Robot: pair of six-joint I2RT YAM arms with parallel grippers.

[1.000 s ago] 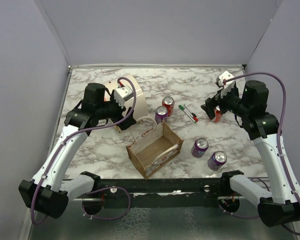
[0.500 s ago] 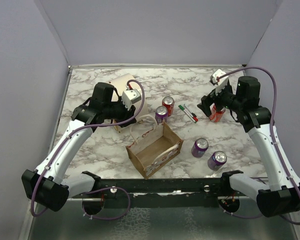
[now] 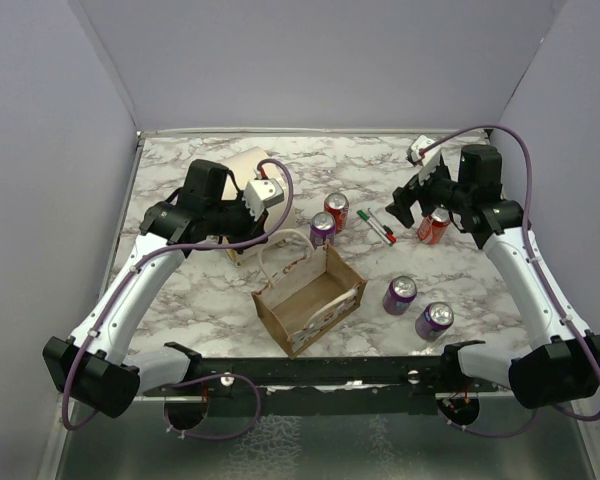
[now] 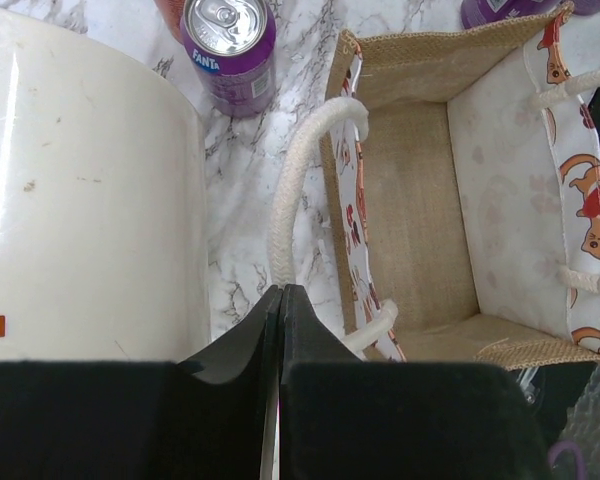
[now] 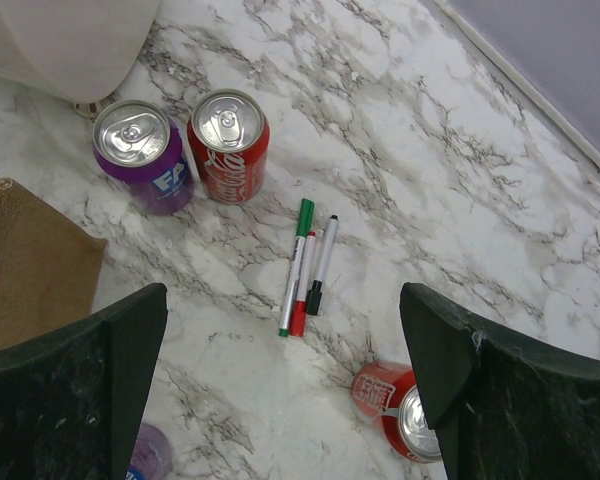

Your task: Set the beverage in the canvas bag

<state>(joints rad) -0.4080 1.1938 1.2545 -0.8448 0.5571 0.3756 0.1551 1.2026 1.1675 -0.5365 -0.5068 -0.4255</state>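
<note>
The canvas bag (image 3: pixel 327 318) stands open at the table's middle front, tan inside (image 4: pixel 435 70), with nothing in it. My left gripper (image 3: pixel 263 240) (image 4: pixel 280 292) is shut on its near white loop handle (image 4: pixel 290 190). Beverage cans stand around: a purple can (image 3: pixel 322 228) (image 4: pixel 230 45) and a red can (image 3: pixel 336 211) (image 5: pixel 228 145) behind the bag, another red can (image 3: pixel 433 227) (image 5: pixel 405 410) at the right. My right gripper (image 3: pixel 412 208) (image 5: pixel 282 295) hangs open above the marble, beside that right red can, holding nothing.
A large cream cylinder (image 3: pixel 242 168) (image 4: pixel 80 200) lies just behind the left gripper. Three pens (image 3: pixel 377 226) (image 5: pixel 308 265) lie between the cans. Two more purple cans (image 3: pixel 399 294) (image 3: pixel 434 320) stand right of the bag. Walls enclose the table.
The left gripper came down to the bag's handle and shut on it. The right arm moved down and left, uncovering more of the right red can.
</note>
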